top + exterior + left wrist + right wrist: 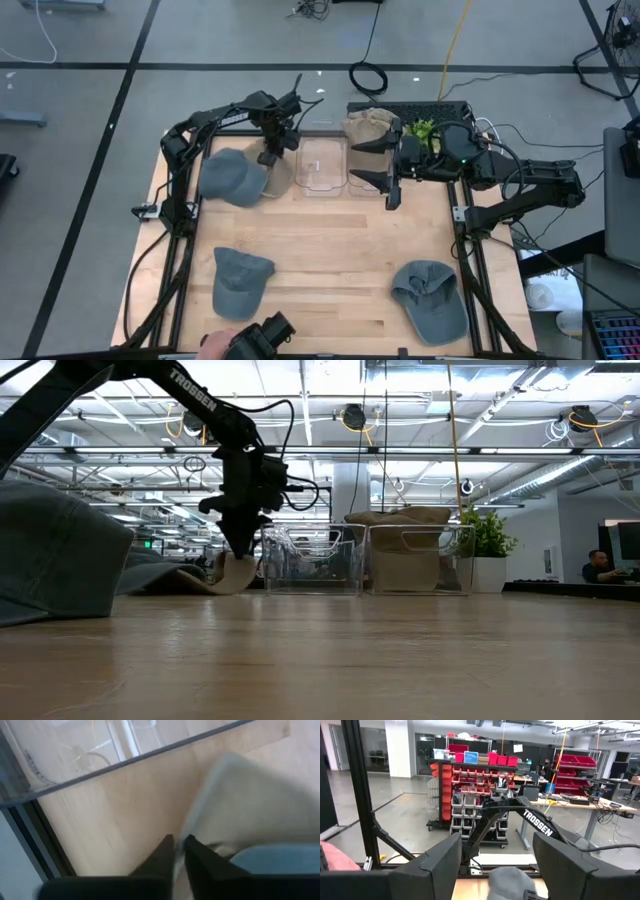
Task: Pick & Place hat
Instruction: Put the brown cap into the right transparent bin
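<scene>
One hat [232, 178] matters right now: the tan hat at about ten o'clock on the table [330, 250], lying partly under a blue-grey cap, with the clear bins [324, 165] just beside it. Your left gripper [270, 157] is down on that hat, and the left wrist view shows the fingers [162, 857] drawn together on the hat's edge [235, 805], with only a thin sliver of fabric between them.

That shallow bite is your main risk. If you lift fast, the edge could slide out and the hat flop back, or the crown could drag across the wood and swing. The bin wall is close, so a swinging hat may clip it on the way over.

The low view shows the hat's edge already curled up off the table under the gripper, which the high view flattens away. The high view alone gives you the layout: two more caps at seven [240, 280] and five o'clock [432, 298], another tan hat [366, 128] seemingly in the far bin, though it is hard to tell, and your right gripper [385, 160] waiting near one o'clock, jaws apart, holding nothing
</scene>
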Available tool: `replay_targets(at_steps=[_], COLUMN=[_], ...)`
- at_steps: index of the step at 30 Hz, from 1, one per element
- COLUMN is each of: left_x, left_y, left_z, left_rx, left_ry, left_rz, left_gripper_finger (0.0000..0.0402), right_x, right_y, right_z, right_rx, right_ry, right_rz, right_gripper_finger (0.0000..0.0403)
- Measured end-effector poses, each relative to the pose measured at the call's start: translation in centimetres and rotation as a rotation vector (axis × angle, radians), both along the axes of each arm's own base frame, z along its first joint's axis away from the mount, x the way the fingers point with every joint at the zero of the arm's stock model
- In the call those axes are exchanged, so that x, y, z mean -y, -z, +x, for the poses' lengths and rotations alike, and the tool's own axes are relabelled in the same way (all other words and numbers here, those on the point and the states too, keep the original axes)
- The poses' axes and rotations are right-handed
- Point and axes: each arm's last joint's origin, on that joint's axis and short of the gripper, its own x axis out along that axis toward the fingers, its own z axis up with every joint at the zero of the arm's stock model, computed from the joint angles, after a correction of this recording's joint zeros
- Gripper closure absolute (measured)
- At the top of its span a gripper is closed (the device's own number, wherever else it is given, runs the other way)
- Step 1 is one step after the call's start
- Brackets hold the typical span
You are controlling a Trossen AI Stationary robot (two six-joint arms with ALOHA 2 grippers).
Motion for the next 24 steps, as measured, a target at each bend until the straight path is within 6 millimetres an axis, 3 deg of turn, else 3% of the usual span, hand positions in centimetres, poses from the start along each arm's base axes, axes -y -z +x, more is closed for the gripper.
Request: replay_targets(at_steps=[2,14,19,24], left_x=[0.0,0.4,1.4,3.1], left_y=[0.0,-0.4,-3.0,-7.0], left_z=[0.0,-0.4,-0.7,-1.6], left_rx=[-0.002,-0.036,-0.034,0.039], left_ry=[-0.01,0.006,-0.001,-0.017], left_rz=[-0.003,-0.007,0.082,0.173], left_gripper_finger=[0.0388,0.0397,0.0398,0.0399], right_x=[0.0,-0.6,-0.6,-0.5], right_y=[0.0,0.0,0.0,0.0], right_z=[0.0,0.0,0.0,0.0], right_rx=[0.0,-0.004,-0.004,-0.01], right_ry=[0.0,-0.021,-0.016,0.037], right_rz=[0.0,-0.049,-0.054,-0.093], right_gripper_finger=[0.0167,0.0167,0.0167,0.0167])
